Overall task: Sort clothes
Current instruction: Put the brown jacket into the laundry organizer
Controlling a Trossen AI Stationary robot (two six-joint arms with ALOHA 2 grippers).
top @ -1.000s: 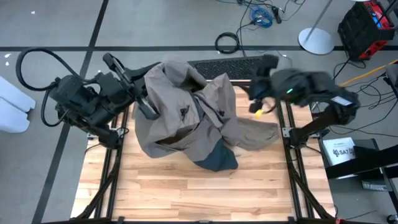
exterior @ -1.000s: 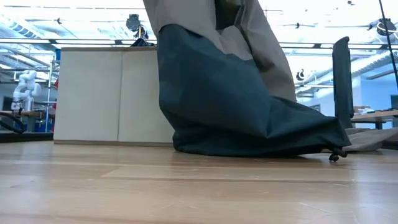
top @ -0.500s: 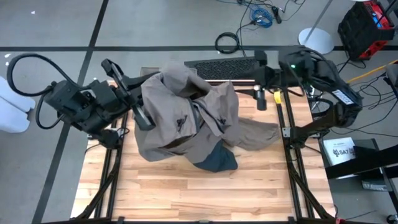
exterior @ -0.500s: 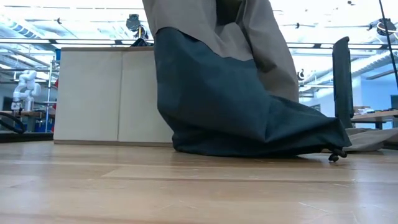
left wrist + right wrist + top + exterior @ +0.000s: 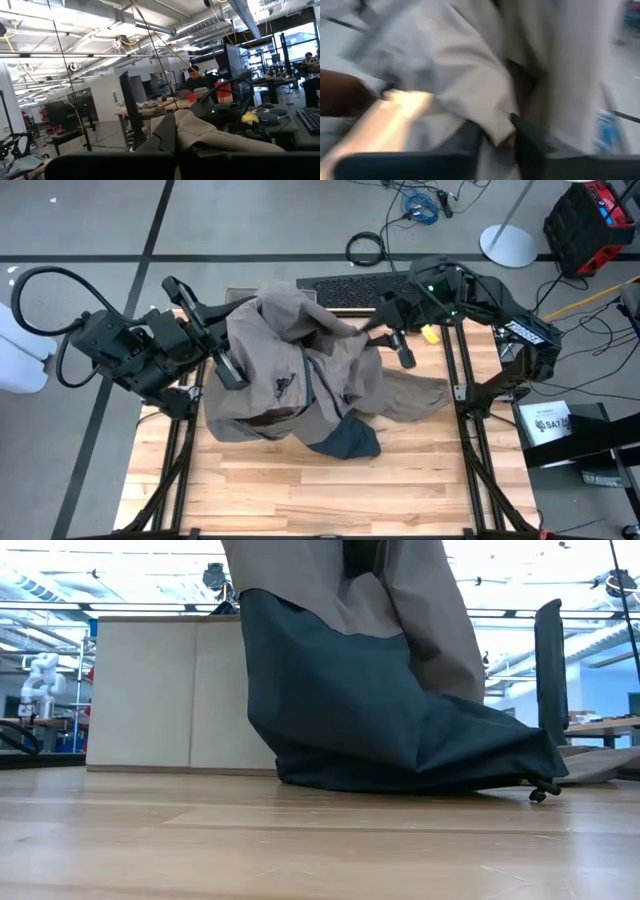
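A taupe-brown garment (image 5: 290,370) with a dark teal lining hangs from above the middle of the table. Its dark lower end (image 5: 390,740) rests bunched on the wood, and a taupe flap (image 5: 415,395) lies flat toward the right. My left gripper (image 5: 226,368) is shut on the garment at its left side, high over the table. My right gripper (image 5: 388,332) is at the garment's far right part, with a fold of taupe cloth (image 5: 497,132) between its fingers. My left gripper holds the garment's upper left part (image 5: 240,355), coming level from the table's left. The cloth drapes over the fingers and hides the place of contact. The garment hangs below it, lower end on the table. My right gripper has a taupe fold (image 5: 495,137) at the garment's far right side pinched between its two fingers (image 5: 527,137). It comes from the right, slanting down. One layer or several, I cannot tell.
A dark flat keyboard-like thing (image 5: 350,285) lies at the table's far edge. A small yellow item (image 5: 430,335) sits by the right rail. The near half of the wooden table (image 5: 300,490) is bare. People sit at desks (image 5: 195,75) beyond the table.
My right gripper has swung from the table's far right corner leftward to the garment, turning and tipping downward, and now has cloth between its fingers. The garment's left side has shifted slightly toward the table's left; its dark lower end stays on the wood.
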